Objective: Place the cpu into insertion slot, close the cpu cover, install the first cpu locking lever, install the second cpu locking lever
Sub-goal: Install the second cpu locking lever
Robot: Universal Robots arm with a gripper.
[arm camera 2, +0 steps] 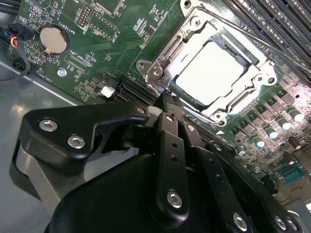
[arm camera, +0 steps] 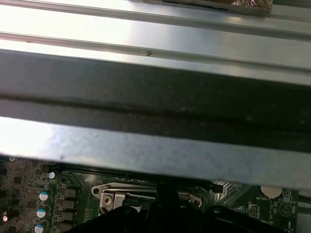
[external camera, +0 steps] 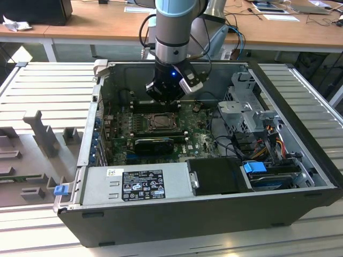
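One open computer case (external camera: 300,160) holds one green circuit board (external camera: 198,140), one chip socket (external camera: 158,122) with one silver chip (arm camera 2: 216,73) under one metal frame (arm camera 2: 163,60), one coin battery (arm camera 2: 52,40), one grey power box (external camera: 134,183) and one robot arm (external camera: 172,32).

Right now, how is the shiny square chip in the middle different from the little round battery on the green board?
The cpu is square and pale silver-grey; the coin battery is round. The cpu is much bigger than the battery. The cpu sits framed by the cpu cover, while the battery sits in a small black holder off near the board's corner. Both are flat, shiny metal parts on the same green board.
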